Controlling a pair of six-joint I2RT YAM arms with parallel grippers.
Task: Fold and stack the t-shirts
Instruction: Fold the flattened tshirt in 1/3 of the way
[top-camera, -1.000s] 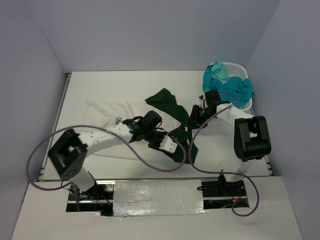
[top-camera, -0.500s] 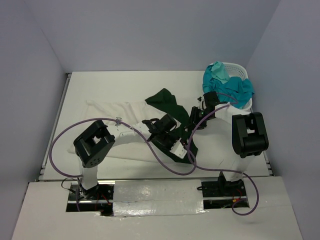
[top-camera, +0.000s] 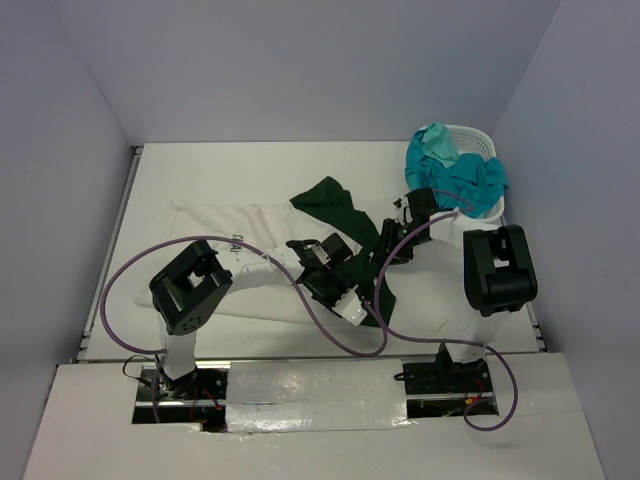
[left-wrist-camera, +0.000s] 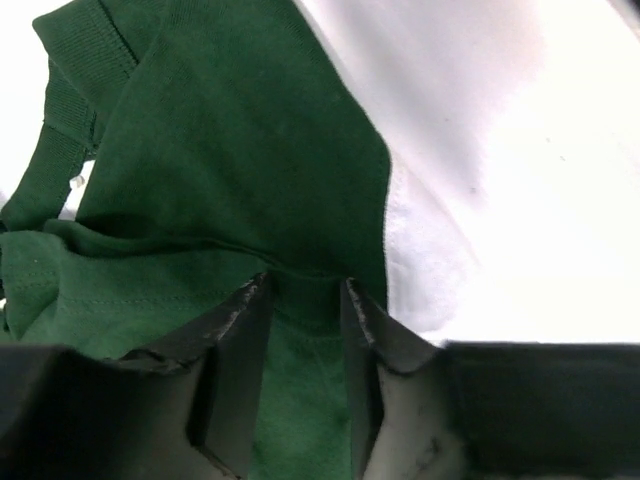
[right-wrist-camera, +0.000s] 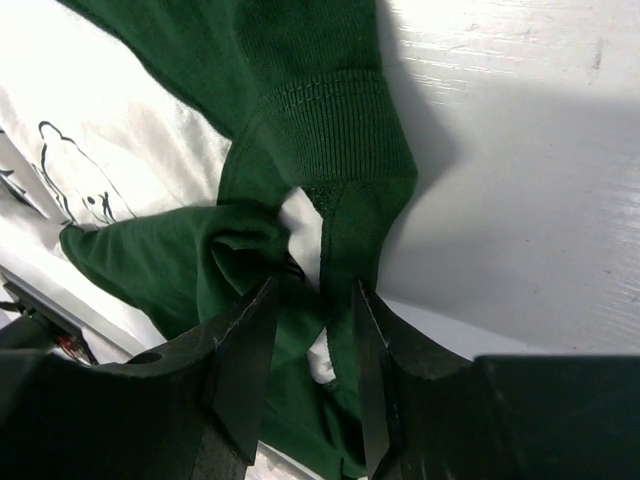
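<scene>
The left gripper (left-wrist-camera: 305, 300) was closing on a fold of the dark green t-shirt (left-wrist-camera: 230, 150) lying over the white t-shirt (left-wrist-camera: 425, 255), while the right gripper (right-wrist-camera: 312, 310) was closing on its bunched cloth.

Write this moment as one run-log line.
left end effector: closing on dark green t-shirt | right end effector: closing on same t-shirt | white t-shirt: spread beneath | teal t-shirt: in basket

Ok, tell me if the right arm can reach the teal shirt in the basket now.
Probably not yet: the right pincer is closing on the dark green shirt. The teal shirt lies close by, with nothing between.
</scene>
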